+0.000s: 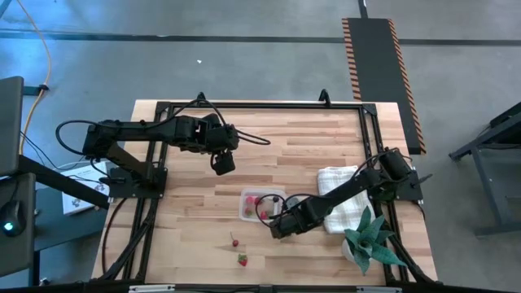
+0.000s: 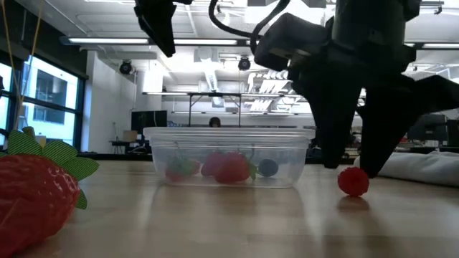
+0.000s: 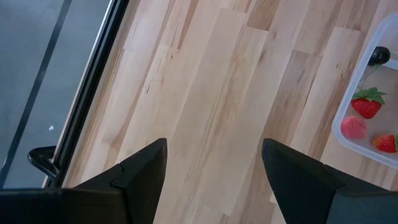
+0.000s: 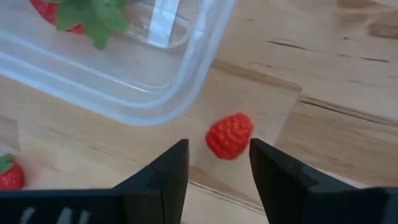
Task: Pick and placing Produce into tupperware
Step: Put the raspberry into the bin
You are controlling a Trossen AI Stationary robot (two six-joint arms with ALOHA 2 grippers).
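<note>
The clear tupperware (image 1: 262, 203) sits mid-table and holds several fruit pieces: strawberries, a pinkish piece and a dark berry (image 3: 377, 56). A small round red berry (image 4: 230, 135) lies on the wood just outside the tupperware's near corner. My right gripper (image 4: 217, 152) is open and low over the table. Its fingers stand on either side of that berry (image 2: 353, 180) without touching it. My left gripper (image 1: 221, 165) hangs open above the table, left of and beyond the tupperware. Two more fruit pieces (image 1: 234, 242) (image 1: 242, 260) lie nearer the table's near edge.
A white folded cloth (image 1: 340, 195) and a green spiky plant (image 1: 368, 238) sit at the table's right, under and beside my right arm. A large strawberry (image 2: 36, 193) lies close to the low camera. A black frame (image 1: 163, 106) runs along the table's edges.
</note>
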